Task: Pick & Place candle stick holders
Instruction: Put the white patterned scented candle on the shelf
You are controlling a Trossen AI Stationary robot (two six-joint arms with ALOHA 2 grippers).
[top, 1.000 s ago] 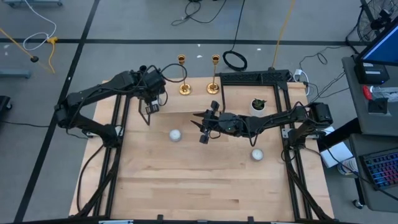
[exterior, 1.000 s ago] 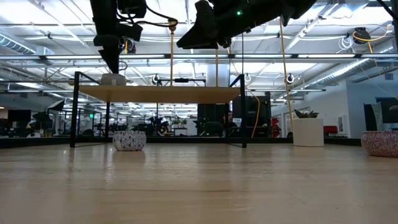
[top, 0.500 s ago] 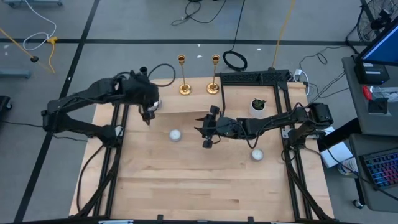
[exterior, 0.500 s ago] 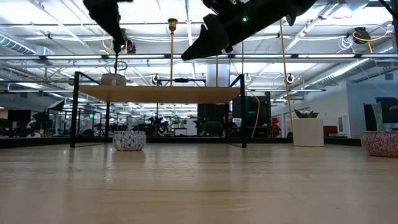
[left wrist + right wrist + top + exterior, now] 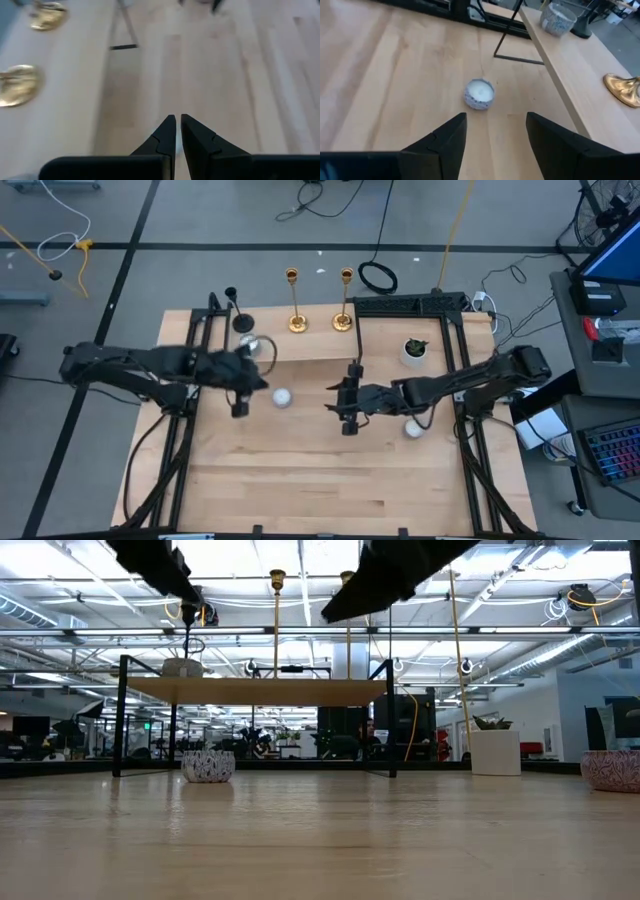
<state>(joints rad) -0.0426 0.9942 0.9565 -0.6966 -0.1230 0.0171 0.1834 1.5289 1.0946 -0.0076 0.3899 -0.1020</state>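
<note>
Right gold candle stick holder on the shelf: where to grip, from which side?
Grip the right gold holder on its thin stem, between round base and top cup. It stands upright, so come in level from the table side, where the open right gripper already is. Judgement only.

Robotics lab in an open-plan industrial hall, wooden table (image 5: pixel 330 480) standing on grey floor, loose cables (image 5: pixel 320 195) trailing across it, computer monitor (image 5: pixel 612 245) glowing alongside, ceiling strip lights (image 5: pixel 90 580) shining over distant desks

gold candle stick holders (image 5: pixel 294 302); white speckled candle cup (image 5: pixel 479 94); pale wood table (image 5: pixel 330 470).
</note>
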